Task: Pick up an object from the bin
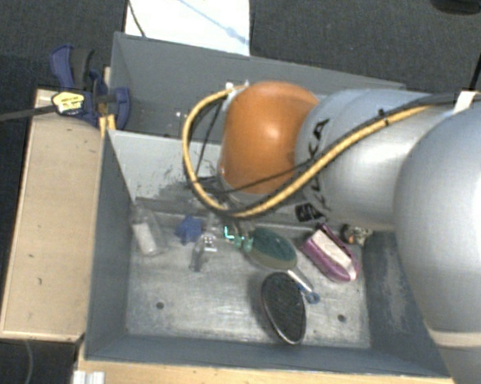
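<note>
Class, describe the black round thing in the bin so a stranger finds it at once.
Find the grey bin, then its near wall. Just above that wall, right of middle, lies a black disc. Unlike the green brush and purple thing behind it, it is dark, flat and oval.

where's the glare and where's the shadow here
Camera view: glare sits on the silver arm and the orange cover; the arm shades the back of the bin around the green oval thing; the black oval disc lies in even light.
</note>
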You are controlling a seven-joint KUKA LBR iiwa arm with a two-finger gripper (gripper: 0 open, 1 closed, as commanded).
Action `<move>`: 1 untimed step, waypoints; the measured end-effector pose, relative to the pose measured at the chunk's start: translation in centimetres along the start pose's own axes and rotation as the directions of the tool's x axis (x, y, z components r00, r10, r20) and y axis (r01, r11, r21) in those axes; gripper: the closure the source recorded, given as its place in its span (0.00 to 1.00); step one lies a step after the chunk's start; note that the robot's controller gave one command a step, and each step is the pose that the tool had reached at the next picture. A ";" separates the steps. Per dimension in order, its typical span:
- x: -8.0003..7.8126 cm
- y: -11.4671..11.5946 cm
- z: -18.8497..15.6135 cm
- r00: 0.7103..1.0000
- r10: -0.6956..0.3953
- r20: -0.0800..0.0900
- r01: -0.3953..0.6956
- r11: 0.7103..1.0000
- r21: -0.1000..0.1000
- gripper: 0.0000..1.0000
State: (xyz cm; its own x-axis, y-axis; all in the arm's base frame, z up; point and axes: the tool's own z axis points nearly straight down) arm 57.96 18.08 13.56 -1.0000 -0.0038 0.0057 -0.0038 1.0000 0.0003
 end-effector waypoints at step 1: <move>-1.3 -0.2 6.0 0.991 0.136 0.001 -0.136 0.991 0.001 0.00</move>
State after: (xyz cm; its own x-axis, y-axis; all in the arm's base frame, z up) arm 59.21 17.92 7.53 -0.9912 0.1320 0.0046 0.1320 0.9912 -0.0011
